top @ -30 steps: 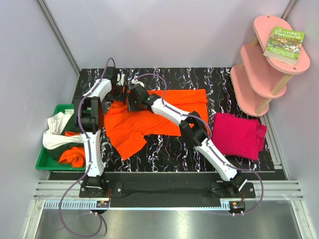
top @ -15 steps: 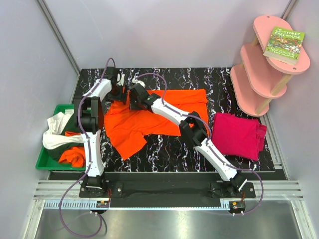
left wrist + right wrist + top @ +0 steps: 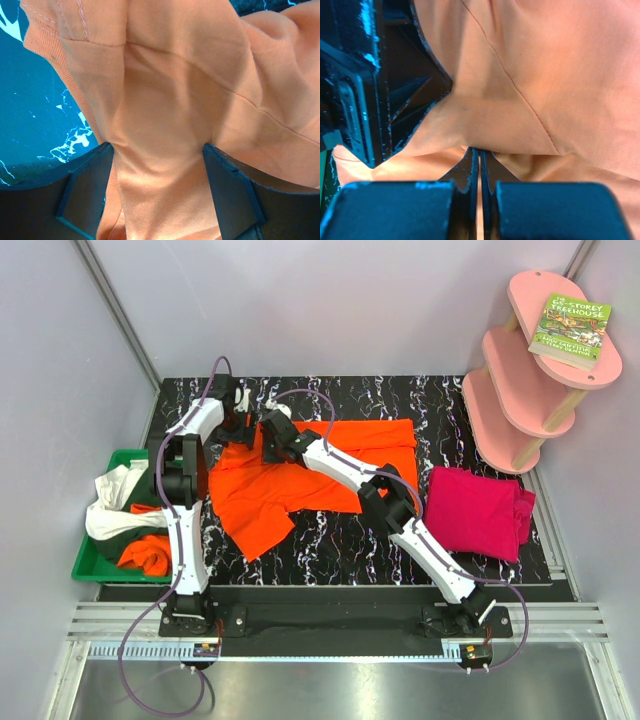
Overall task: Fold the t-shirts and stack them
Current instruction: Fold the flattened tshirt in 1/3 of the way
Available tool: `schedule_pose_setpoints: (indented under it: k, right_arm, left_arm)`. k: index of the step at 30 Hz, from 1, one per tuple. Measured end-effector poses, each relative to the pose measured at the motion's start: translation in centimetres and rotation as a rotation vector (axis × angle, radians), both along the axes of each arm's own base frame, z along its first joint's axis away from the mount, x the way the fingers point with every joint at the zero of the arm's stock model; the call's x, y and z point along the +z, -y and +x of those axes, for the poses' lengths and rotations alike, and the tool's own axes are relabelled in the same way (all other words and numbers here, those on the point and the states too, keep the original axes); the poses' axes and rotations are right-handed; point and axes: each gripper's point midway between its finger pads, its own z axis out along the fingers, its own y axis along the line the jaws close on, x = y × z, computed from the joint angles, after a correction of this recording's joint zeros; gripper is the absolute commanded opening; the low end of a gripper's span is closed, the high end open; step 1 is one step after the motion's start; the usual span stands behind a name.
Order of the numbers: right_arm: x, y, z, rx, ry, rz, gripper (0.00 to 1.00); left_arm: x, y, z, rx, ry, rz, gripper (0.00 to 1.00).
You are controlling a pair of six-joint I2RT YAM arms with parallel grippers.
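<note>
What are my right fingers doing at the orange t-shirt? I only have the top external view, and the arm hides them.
Observer: In the right wrist view, the right fingers are shut together, pinching a fold of the orange t-shirt.
Operator: And the left ones?
Observer: The left wrist view shows the left fingers wide apart, orange cloth lying between them.
Operator: Are they near the shirt's edge?
Observer: Yes, a stitched hem and bare table show just up-left of them.
</note>
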Motion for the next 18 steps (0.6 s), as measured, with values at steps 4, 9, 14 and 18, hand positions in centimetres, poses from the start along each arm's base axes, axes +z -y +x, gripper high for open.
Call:
schedule_pose_setpoints:
  k: [4, 9, 14, 18]
  right_arm:
    - [0.0, 0.1, -0.3, -0.004, 0.004, -0.003, 0.00]
    - [0.1, 0.4, -1.4, -0.003, -0.003, -0.027, 0.00]
    - [0.1, 0.6, -2.2, -0.002, -0.007, -0.044, 0.00]
    - [0.7, 0.6, -2.3, -0.004, 0.001, -0.043, 0.00]
  left_arm:
    - [0.0, 0.0, 0.0, 0.000, 0.000, -0.002, 0.78]
    - [0.0, 0.1, 0.0, -0.001, -0.004, -0.003, 0.78]
    - [0.0, 0.1, 0.0, -0.001, -0.007, -0.005, 0.78]
    - [0.0, 0.1, 0.0, -0.001, -0.011, -0.005, 0.78]
